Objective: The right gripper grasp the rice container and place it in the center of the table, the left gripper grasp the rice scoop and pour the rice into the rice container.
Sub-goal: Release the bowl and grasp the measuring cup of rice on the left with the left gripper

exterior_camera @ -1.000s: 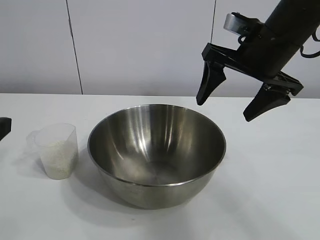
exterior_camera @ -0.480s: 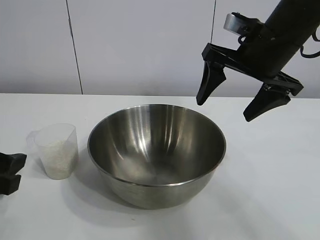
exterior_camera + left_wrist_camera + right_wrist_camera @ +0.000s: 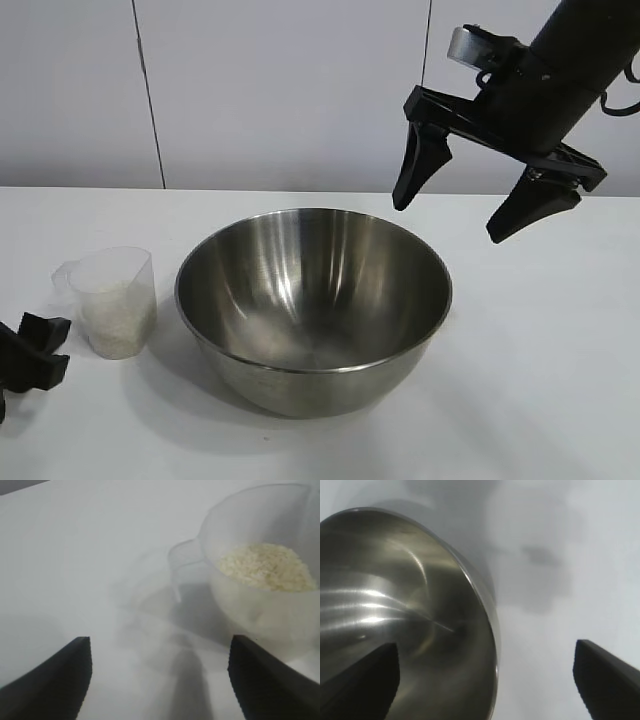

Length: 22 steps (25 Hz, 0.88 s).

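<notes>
The rice container [image 3: 313, 300], a wide shiny steel bowl, stands empty in the middle of the table; the right wrist view shows its rim and inside [image 3: 395, 605]. The rice scoop [image 3: 113, 300], a small clear cup, stands upright to the bowl's left, its handle pointing away from the bowl. White rice [image 3: 265, 567] fills its lower part. My left gripper [image 3: 52, 348] is low at the left edge, open, a short way from the scoop and not touching it; its jaws [image 3: 160, 645] hold nothing. My right gripper [image 3: 447, 222] hangs open above the bowl's far right rim, empty [image 3: 485, 650].
The white table [image 3: 540, 380] stretches right of the bowl and in front of it. A pale panelled wall [image 3: 280, 90] closes the back. The scoop and the bowl stand close together with a narrow gap between them.
My left gripper has come in from the left edge towards the scoop, low over the table. The right gripper, bowl and scoop have not moved.
</notes>
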{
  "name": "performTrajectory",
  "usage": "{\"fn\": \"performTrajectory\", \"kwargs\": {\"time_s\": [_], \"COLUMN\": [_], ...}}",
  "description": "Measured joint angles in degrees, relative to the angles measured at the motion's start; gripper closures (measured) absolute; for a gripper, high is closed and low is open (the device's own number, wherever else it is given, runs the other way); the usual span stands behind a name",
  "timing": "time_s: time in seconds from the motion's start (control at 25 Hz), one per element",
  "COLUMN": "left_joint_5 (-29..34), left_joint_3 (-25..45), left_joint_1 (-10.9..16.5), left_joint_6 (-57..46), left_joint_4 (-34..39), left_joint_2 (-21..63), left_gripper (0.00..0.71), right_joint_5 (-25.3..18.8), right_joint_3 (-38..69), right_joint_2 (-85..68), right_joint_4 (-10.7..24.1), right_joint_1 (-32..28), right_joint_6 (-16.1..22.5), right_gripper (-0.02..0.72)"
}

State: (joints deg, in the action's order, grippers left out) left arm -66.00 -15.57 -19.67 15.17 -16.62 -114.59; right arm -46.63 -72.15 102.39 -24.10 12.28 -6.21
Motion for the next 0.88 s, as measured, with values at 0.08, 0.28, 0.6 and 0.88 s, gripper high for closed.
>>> {"fn": "performTrajectory", "kwargs": {"time_s": [0.08,0.28,0.6,0.88], "left_joint_5": [0.0,-0.21,-0.05,-0.11], "left_joint_3": [-0.43,-0.58,-3.23,-5.02], "left_joint_1": [2.49,5.36,5.81,5.81], "left_joint_6": [-1.41,-2.73,-3.91,-3.96], "left_joint_4": [2.15,11.27,12.36,11.77], "left_joint_2": [-0.05,-2.25,-3.34,-3.34], "left_gripper": [0.165,0.168,0.168,0.169], "right_joint_5": [0.0,-0.05,-0.09,-0.09], "right_joint_3": [0.0,0.0,0.0,0.0], "right_joint_2": [0.0,0.0,0.0,0.0], "right_joint_4": [0.0,0.0,0.0,0.0], "right_joint_1": [0.0,0.0,0.0,0.0], "right_joint_6": [0.0,0.0,0.0,0.0], "right_gripper": [0.051,0.051,0.051,0.051]}}
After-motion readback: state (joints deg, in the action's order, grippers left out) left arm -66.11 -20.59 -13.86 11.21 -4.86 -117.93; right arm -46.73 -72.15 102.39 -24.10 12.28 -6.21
